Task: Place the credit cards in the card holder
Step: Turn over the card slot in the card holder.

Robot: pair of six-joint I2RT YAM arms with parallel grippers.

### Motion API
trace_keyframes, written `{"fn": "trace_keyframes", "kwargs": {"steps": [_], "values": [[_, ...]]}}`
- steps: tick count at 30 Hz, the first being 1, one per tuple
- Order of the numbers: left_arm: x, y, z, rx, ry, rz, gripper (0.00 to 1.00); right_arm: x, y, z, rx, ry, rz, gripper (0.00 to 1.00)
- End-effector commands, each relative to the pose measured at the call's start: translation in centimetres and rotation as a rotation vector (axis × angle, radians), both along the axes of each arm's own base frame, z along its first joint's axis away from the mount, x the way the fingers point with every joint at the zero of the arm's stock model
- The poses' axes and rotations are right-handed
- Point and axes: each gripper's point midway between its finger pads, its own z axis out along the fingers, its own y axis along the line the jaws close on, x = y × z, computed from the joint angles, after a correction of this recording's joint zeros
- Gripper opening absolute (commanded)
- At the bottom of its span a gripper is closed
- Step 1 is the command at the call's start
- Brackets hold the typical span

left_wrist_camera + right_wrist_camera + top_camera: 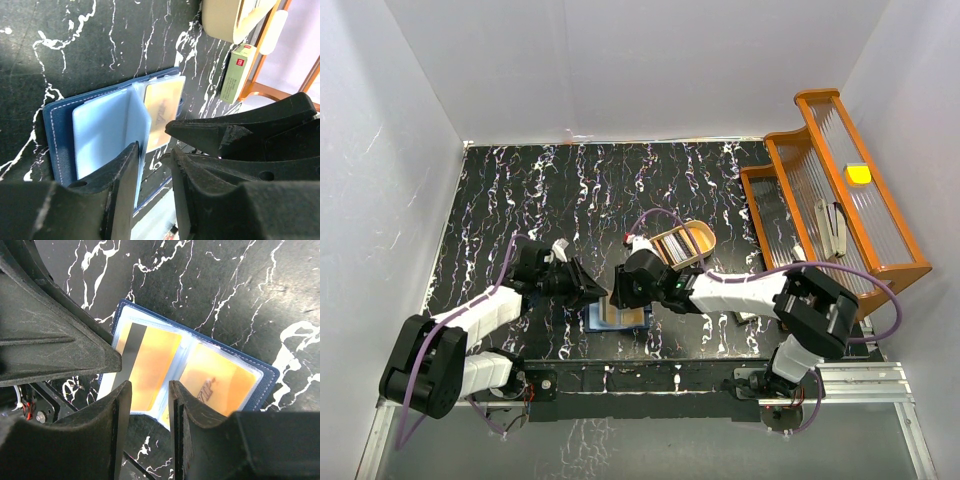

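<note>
A navy card holder [266, 384] lies open on the marbled surface [225, 285] — a dark-striped orange card [152, 362] in its left sleeve, a second orange card [215, 380] in its right. The right end effector [148, 390], fingers slightly parted, overlaps the holder's near edge.

Here's the card holder [620, 316], lying open on the table [570, 190] close to the near edge, the left gripper [152, 150] at its left, the right gripper [149, 387] at its right. Two cards [150, 365] sit in its sleeves, side by side. Behind it, to the right, lies a tray [682, 245]; a rack [840, 190] stands far right.
</note>
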Motion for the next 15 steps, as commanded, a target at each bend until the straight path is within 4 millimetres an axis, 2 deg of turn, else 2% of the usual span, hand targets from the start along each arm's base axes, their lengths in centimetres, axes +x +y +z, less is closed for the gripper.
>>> {"fn": "trace_keyframes", "kwargs": {"steps": [1, 8, 15], "values": [[0.7, -1.3, 2.3, -0.085, -0.032, -0.030, 0.32, 1.1, -0.7, 2.4, 0.007, -0.088, -0.044, 0.34], [0.1, -3.8, 3.7, -0.187, -0.039, -0.085, 0.37, 3.5, -4.3, 4.6, -0.099, -0.194, -0.152, 0.36], [-0.2, -5.5, 3.3, -0.188, -0.038, -0.126, 0.38, 7.2, -8.8, 7.3, -0.145, -0.258, -0.239, 0.40]]}}
